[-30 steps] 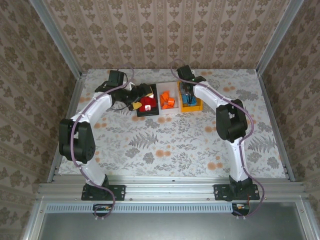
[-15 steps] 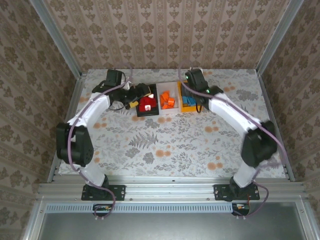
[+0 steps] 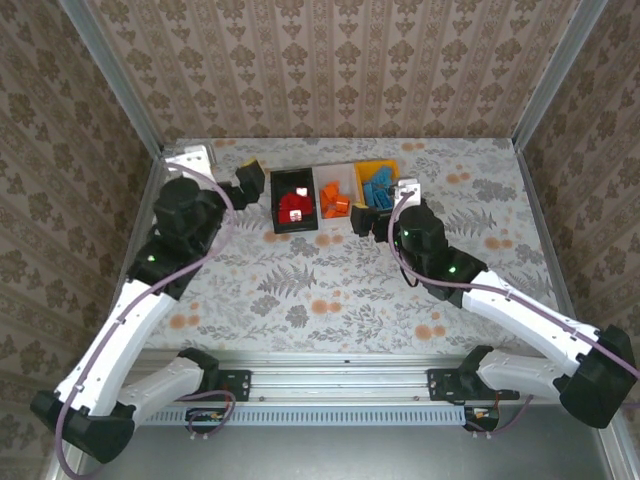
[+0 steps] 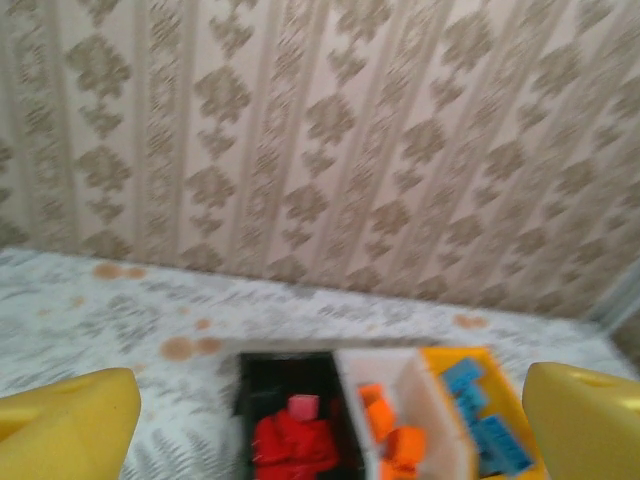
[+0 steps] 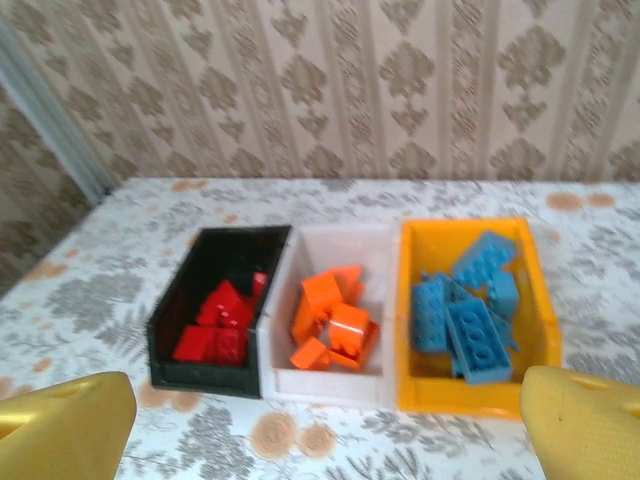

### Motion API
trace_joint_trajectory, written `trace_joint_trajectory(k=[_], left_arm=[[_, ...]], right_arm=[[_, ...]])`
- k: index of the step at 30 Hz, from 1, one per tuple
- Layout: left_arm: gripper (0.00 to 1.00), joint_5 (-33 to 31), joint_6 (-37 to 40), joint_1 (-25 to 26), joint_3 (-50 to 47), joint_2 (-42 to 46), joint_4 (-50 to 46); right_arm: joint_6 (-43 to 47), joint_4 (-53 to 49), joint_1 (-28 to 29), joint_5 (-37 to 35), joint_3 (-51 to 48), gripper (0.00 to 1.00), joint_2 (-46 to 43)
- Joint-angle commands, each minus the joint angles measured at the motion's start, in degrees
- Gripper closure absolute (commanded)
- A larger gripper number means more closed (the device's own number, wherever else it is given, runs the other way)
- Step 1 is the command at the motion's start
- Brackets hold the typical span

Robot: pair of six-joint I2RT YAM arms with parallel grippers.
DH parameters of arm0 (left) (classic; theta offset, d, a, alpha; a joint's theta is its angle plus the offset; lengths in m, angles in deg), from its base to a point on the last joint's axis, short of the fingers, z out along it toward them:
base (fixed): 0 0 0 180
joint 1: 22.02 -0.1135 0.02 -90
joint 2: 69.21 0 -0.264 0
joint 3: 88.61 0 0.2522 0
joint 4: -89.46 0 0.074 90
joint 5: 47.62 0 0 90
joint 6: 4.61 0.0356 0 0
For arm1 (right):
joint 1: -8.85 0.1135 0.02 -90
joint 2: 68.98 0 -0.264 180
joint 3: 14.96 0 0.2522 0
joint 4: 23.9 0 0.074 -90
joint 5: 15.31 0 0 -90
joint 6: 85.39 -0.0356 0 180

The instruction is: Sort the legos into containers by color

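Right hand (image 5: 320, 425) backed off bins (image 5: 325, 388), fingertips (image 5: 62, 425) edge-cropped.

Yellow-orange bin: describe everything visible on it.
The yellow-orange bin is a small open-topped rectangular tub, glossy plastic by the look, standing upright at one end of the three-bin row. Its long side meets the white bin, with the black bin beyond that. Inside lies a loose heap of light blue bricks, several of them tilted, and no other colour. The bin sits flat on the floral table cover.
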Motion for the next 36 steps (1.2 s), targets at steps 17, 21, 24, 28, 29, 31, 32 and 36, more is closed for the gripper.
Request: trace_joint_trajectory(k=[17,21,24,28,29,31,32,36], left_arm=[[0.0,9.56,24.06,-24.67,-48.35,-11.55,58.81],[0.0,15.34,25.21,-26.09,-46.95,-23.91,68.51],[0.0,18.91,26.99,-26.29,-43.19,-32.97,70.38],[0.0,17.35,25.93,-27.04,-38.18,-33.03,61.62],[0.0,16.49,24.83,-27.43,-37.32,-32.7,58.97],[0.0,16.51,24.14,-28.0,-36.75,-32.93,58.45],[0.0,16.45,23.93,-27.98,-36.57,-32.63,57.48],[0.0,16.45,23.77,-28.07,-36.54,-32.53,57.39]], right_arm=[[15.55,25.15,-15.23,-1.64,-22.52,0.0,-6.67],[28.37,28.53,-19.68,1.8,-24.8,0.0,-1.76],[28.11,33.97,-24.03,3.92,-27.17,0.0,4.29],[23.52,47.88,-28.77,6.29,-29.85,0.0,14.37],[23.18,51.83,-29.79,8.25,-30.31,0.0,19.3],[20.52,58.46,-31.45,5.96,-31.85,0.0,21.72],[18.06,55.23,-33.53,8.38,-31.73,0.0,20.69],[16.76,46.85,-34.85,9.83,-26.54,0.0,23.5]])
